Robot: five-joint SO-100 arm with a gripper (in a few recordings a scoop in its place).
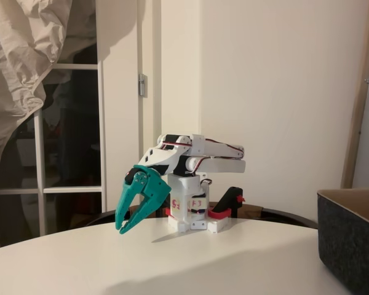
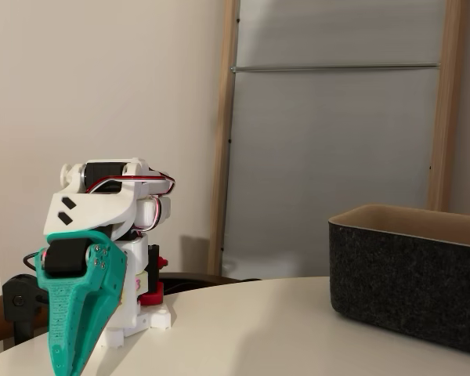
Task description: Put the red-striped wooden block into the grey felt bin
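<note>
The red-striped wooden block is out of view. In both fixed views the white arm is folded low over its base, and my teal gripper (image 1: pixel 122 229) (image 2: pixel 69 368) points forward and slightly down over the white table with its tips well above the surface. The fingertips meet and nothing sits between them, so it looks shut and empty. The grey felt bin (image 1: pixel 350 239) (image 2: pixel 407 290) stands on the table at the right edge of both views, well away from the gripper. Its inside is hidden from these low viewpoints.
A red-and-black clamp (image 1: pixel 229 206) (image 2: pixel 151 291) holds the arm's base to the round white table (image 1: pixel 172 264) (image 2: pixel 258 329). Bare tabletop lies between the arm and the bin. A wall, a window and a hanging cloth (image 1: pixel 18 61) stand behind.
</note>
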